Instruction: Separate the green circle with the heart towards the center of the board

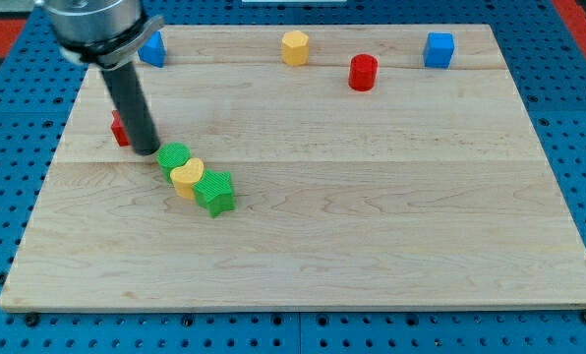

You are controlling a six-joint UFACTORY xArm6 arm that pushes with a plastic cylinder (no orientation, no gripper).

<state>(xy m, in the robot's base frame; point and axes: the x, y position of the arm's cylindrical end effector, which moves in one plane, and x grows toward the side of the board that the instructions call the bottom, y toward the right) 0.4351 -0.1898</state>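
Observation:
A green circle (173, 157) lies left of the board's middle, touching a yellow heart (187, 178) at its lower right. A green star-like block (215, 192) touches the heart on the other side, so the three form a diagonal row. My tip (144, 151) rests on the board just left of the green circle, close to it or touching it. The dark rod rises from there to the view's top left.
A red block (120, 128) sits partly hidden behind the rod. A blue block (153, 49), a yellow hexagon (294, 47), a red cylinder (363, 72) and a blue cube (439, 49) stand along the top of the wooden board (372, 226).

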